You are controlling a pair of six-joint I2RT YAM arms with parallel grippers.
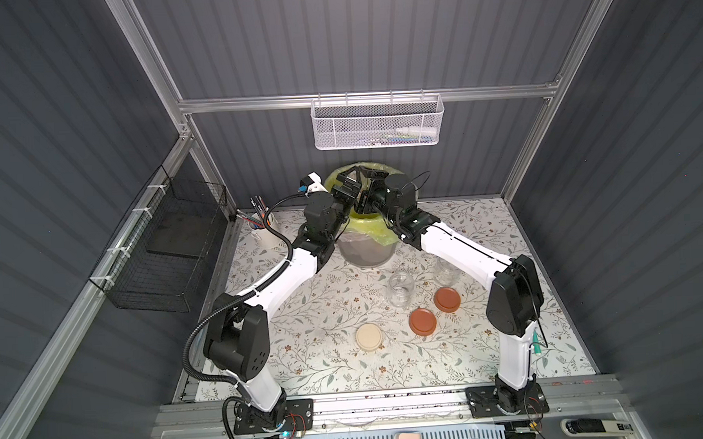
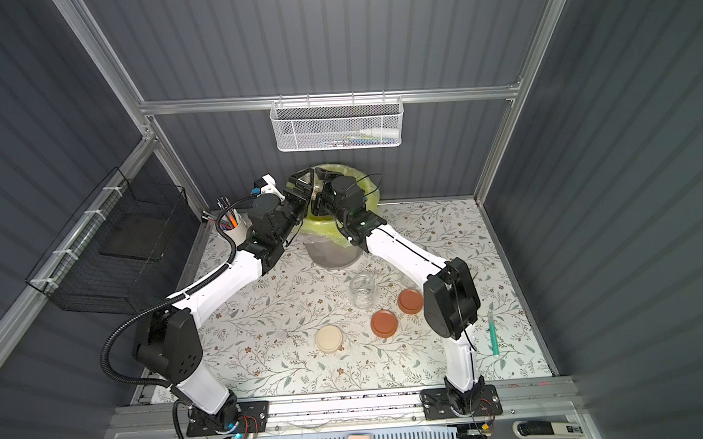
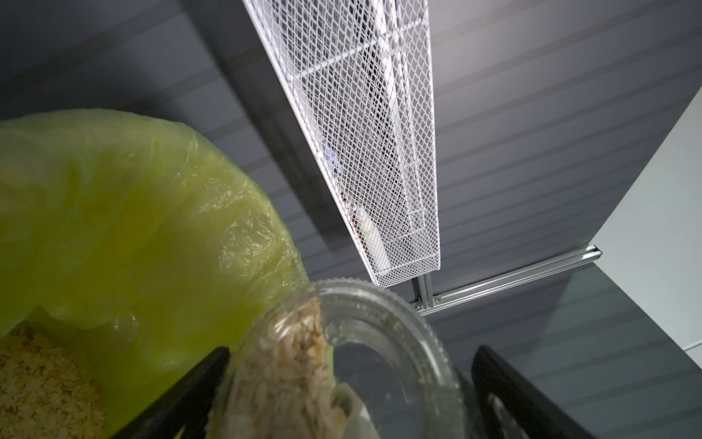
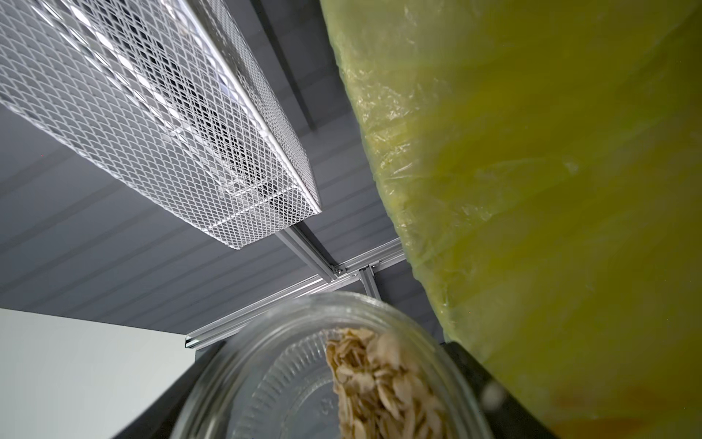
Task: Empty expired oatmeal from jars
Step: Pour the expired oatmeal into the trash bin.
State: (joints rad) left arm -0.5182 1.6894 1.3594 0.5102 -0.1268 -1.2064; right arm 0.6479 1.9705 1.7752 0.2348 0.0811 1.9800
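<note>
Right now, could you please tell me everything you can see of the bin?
The bin is round, grey and looks like plastic, lined with a crinkled yellow-green bag folded over its rim. It stands upright at the back of the table, below the white basket. Oatmeal lies inside. The right gripper holds a jar over its mouth; whether anything touches the rim is unclear.

Both arms have white links (image 1: pixel 263 385), black joint housings (image 1: pixel 237 343) and black fingers (image 3: pixel 182 395). A corrugated black conduit (image 1: pixel 189 341) follows the left arm (image 1: pixel 291 272), a thin black cable (image 1: pixel 535 310) the right arm (image 1: pixel 461 250).
</note>
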